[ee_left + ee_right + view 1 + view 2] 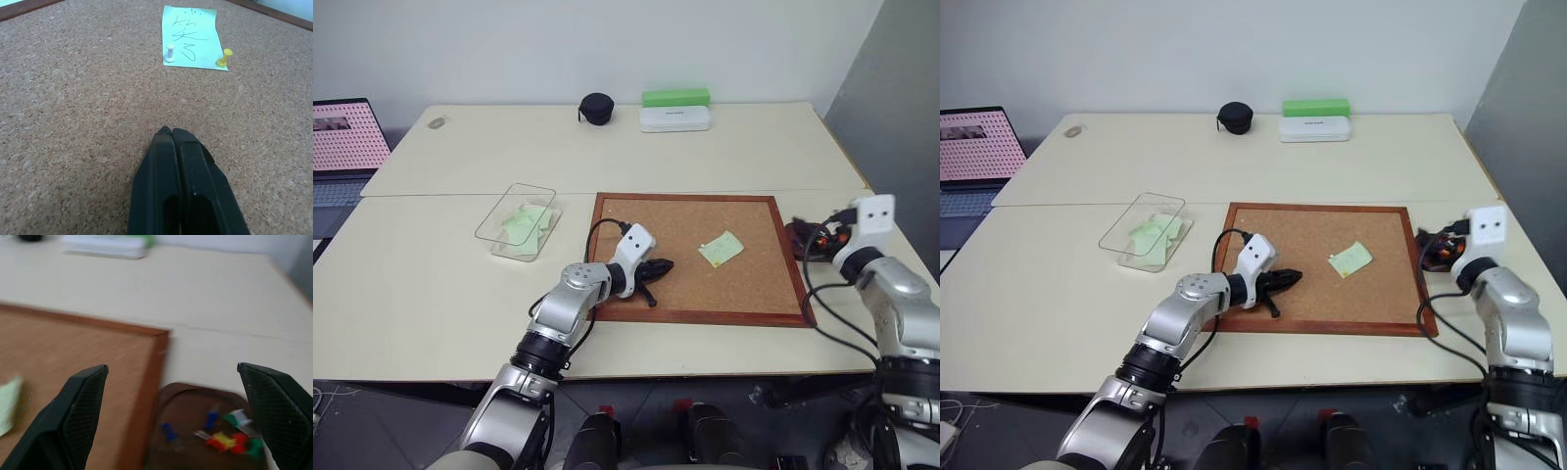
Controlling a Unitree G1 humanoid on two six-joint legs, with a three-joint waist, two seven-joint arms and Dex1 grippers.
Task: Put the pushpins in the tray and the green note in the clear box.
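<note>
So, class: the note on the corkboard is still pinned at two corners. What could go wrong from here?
1. The green note is held by a white pushpin and a yellow pushpin; pulling it early could tear it.
2. The left gripper is shut; it must open before gripping such tiny pins.
3. The right gripper, open above the tray, might scatter its pins.

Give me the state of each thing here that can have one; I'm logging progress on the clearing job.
Green note: flat on the corkboard, pinned by a white pushpin and a yellow pushpin.
Tray: holds several coloured pins.
Clear box: open, green notes inside.
Left gripper: shut, empty, over the cork.
Right gripper: open, empty, above the tray.
</note>
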